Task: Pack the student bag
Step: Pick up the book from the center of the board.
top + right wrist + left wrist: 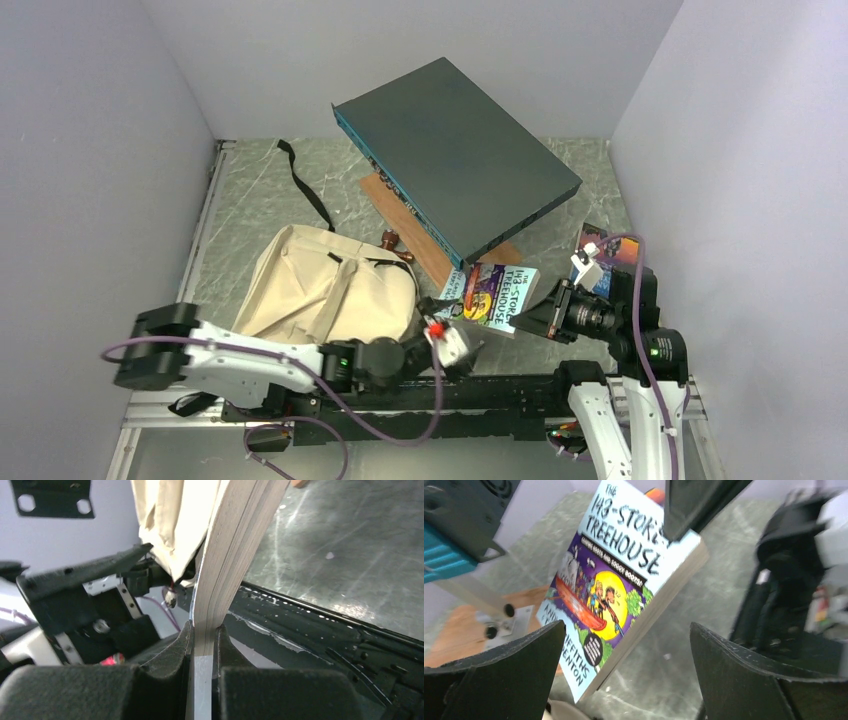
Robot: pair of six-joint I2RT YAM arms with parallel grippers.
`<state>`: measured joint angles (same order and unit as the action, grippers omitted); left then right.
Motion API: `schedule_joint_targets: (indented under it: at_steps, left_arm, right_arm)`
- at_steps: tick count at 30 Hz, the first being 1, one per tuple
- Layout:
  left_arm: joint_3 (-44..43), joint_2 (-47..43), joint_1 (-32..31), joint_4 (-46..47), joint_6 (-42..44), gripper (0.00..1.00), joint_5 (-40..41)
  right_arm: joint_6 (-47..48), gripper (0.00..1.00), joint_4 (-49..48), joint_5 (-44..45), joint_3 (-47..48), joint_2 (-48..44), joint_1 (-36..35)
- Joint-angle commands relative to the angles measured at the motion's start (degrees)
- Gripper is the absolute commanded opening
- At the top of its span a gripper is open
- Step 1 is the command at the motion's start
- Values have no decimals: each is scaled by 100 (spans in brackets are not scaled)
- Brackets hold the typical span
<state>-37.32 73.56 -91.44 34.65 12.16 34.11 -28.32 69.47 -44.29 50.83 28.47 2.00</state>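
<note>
Two grippers meet just off the near right corner of the bag [320, 290], and only one of them carries anything. Your right gripper [202, 650] is clamped on one edge of the book [497, 295], the page block pinched tight between its fingers [170, 655]. The book sticks out leftward from them, cover up, lifted off the table [260, 190]. Your left gripper [624, 680] hangs between book and bag with its fingers [514, 665] spread wide and nothing between them. Its camera looks straight at the cover. The bag lies flat on the left half of the table, cream cloth slumped, one black strap trailing to the far side, close to the grey box [455, 165] propped at the far centre. The relation to mind is this: the bag sits directly left of the book, along the line the book already points, and the right wrist view shows cream cloth just beyond the book's free end. I cannot tell from these views whether the mouth is unzipped or which way it faces. The left arm is nearer the bag, so it looks the one to hold the mouth wide while your right feeds the book in leftward
</note>
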Motion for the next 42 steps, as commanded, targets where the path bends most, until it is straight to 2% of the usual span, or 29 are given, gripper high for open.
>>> schedule_joint_targets:
  at_steps: [1, 4, 7, 11, 13, 16, 20, 26, 30, 34, 40, 42]
  left_arm:
    - [-232, -1367, 259, -1741, -2096, 100, -1388]
    - [-228, -2141, 388, -2527, -2720, 100, -2069]
    - [-210, -2880, 742, -3286, -3623, 100, -2205]
    - [-48, -3665, 2001, -4249, -5296, 100, -2867]
    - [91, -3997, 2695, -4396, -5727, 100, -3364]
    - [250, -4430, 3275, -4449, -6124, 100, -3763]
    - [514, -4738, 3746, -4241, -6739, 100, -4193]
    - [1006, -4448, 4370, -3269, -7540, 100, -5457]
    - [1297, -4300, 4408, -2984, -7794, 100, -5422]
    - [1819, -4077, 4424, -2102, -8135, 100, -5435]
    - [2041, -3129, 4424, -751, -8299, 100, -6074]
    - [2144, -2810, 4425, -9, -8471, 100, -6263]
  right_arm:
    - [306, 0, -586, -1091, -85, -153, -76]
    - [360, 0, -598, -1267, -73, -203, -248]
    - [379, 0, -682, -1455, 66, -236, -555]
    - [108, 0, -1084, -1904, 168, -242, -736]
    - [-49, 0, -1290, -2100, 181, -235, -755]
    - [-427, 0, -1724, -2404, 173, -251, -785]
    - [-882, 0, -2347, -2664, 196, -252, -819]
    - [-1181, 0, -2694, -2815, 298, -182, -936]
    - [-1115, 0, -2606, -2782, 305, -144, -985]
    - [-1103, 0, -2618, -2770, 186, -172, -991]
    - [-1084, 0, -2589, -2768, 151, -184, -999]
    - [-1060, 0, -2573, -2749, 131, -175, -1008]
